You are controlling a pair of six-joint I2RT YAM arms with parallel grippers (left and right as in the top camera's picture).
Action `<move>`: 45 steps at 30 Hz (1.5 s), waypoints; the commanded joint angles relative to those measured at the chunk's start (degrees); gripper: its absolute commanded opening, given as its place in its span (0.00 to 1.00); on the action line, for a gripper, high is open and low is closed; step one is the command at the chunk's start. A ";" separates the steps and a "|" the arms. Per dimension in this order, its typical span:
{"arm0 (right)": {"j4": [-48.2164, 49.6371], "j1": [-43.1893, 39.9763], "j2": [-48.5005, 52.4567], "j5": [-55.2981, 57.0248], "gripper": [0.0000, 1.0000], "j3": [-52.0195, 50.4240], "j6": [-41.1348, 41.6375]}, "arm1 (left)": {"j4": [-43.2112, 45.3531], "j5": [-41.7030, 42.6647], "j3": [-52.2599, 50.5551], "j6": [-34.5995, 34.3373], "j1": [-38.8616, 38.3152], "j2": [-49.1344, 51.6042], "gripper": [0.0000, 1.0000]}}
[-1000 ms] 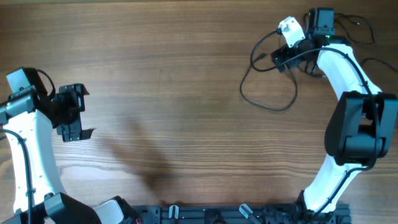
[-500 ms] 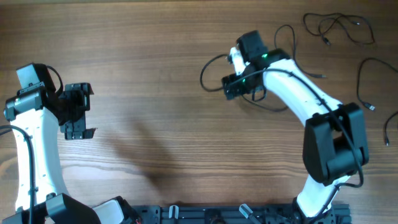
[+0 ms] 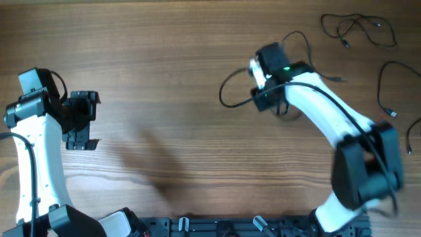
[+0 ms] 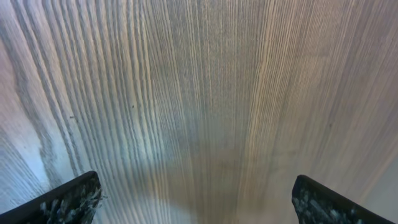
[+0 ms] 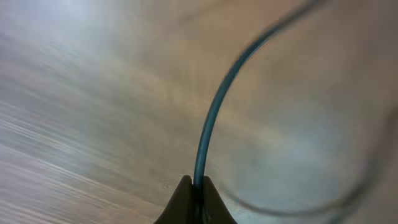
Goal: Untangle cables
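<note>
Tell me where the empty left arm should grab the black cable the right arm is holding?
Probably the bend where the black cable shows behind the right gripper, which is shut on it. Bring the left gripper down from above, jaws open across the strand: it is thin, single there, and apart from the other cables.

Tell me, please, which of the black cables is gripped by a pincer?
The looped middle cable, pinched between the fingers of the right pincer. The top-corner cable and the right-edge cable lie loose, with no pincer near them.
</note>
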 commanded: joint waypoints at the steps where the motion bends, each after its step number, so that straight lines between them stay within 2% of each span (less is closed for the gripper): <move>1: 3.37 -1.20 -13.44 -0.55 0.04 3.43 -10.08 | -0.28 -1.20 0.39 2.78 -0.22 -1.11 1.00; 3: 5.88 -4.07 -17.97 -0.46 0.04 3.43 -13.92 | -0.28 -1.18 0.39 2.78 -0.22 -1.11 1.00; 5: 8.46 -8.68 -18.10 -0.35 0.04 3.02 -16.04 | -0.28 -1.16 0.39 2.75 -0.22 -1.11 1.00; 8: 14.36 -15.58 -16.22 -4.28 0.04 1.75 -16.24 | -0.26 -1.16 0.39 2.75 -0.22 -1.11 1.00; 12: 20.74 -23.74 -9.92 -14.36 0.04 1.75 -24.44 | -0.20 -1.18 0.39 2.75 -0.22 -1.11 1.00; 15: 21.29 -26.01 -4.22 -14.75 0.04 1.75 -32.63 | 0.35 -1.18 0.39 2.73 -0.22 -1.11 1.00; 18: 24.41 -25.97 -1.88 -14.78 0.04 1.75 -33.90 | 1.49 -1.14 0.39 2.54 -0.22 -1.11 1.00; 21: 27.08 -26.82 -0.22 -14.75 0.04 1.75 -42.14 | 1.55 -1.16 0.39 2.54 -0.22 -1.11 1.00; 25: 30.05 -30.45 4.61 -11.61 0.04 1.75 -42.84 | 1.53 -1.14 0.39 2.54 -0.22 -1.11 1.00; 26: 30.16 -31.71 6.01 -10.19 0.17 1.75 -42.73 | 1.53 -1.16 0.39 2.54 -0.22 -1.11 1.00; 28: 32.13 -33.94 7.32 -10.56 1.00 1.75 -38.25 | 1.53 -1.16 0.39 2.54 -0.22 -1.11 1.00; 30: 37.94 -35.78 7.23 -11.91 1.00 1.75 -26.69 | 1.55 -1.16 0.39 2.54 -0.22 -1.11 1.00; 32: 45.88 -38.21 7.23 -16.55 1.00 1.75 -8.87 | 1.55 -1.16 0.39 2.54 -0.22 -1.11 1.00; 33: 48.09 -38.82 7.52 -18.99 0.99 1.75 -5.88 | 1.55 -1.16 0.39 2.54 -0.22 -1.11 1.00; 34: 50.84 -39.04 7.98 -20.79 0.84 1.75 -3.67 | 1.55 -1.16 0.39 2.54 -0.22 -1.11 1.00; 35: 53.81 -38.80 9.11 -20.52 0.38 1.77 -2.14 | 1.68 -1.16 0.39 2.51 -0.22 -1.11 1.00; 36: 54.80 -38.71 9.53 -20.28 0.12 1.79 0.39 | 1.99 -1.16 0.39 2.54 -0.22 -1.11 1.00; 37: 55.06 -38.69 10.05 -20.44 0.04 2.25 4.04 | 2.12 -1.16 0.39 2.54 -0.22 -1.11 1.00; 39: 51.69 -38.71 11.52 -21.46 0.04 6.64 8.85 | 2.43 -1.16 0.39 2.54 -0.22 -1.11 1.00; 41: 42.45 -38.27 14.49 -21.51 0.06 15.34 8.63 | 2.67 -1.16 0.39 2.51 -0.22 -1.11 1.00; 43: 31.28 -37.99 19.80 -21.38 0.06 28.44 8.13 | 2.67 -1.16 0.39 2.51 -0.24 -1.11 1.00; 45: 27.23 -37.99 23.93 -21.38 0.06 36.13 7.63 | 2.62 -1.16 0.39 2.51 -0.26 -1.11 1.00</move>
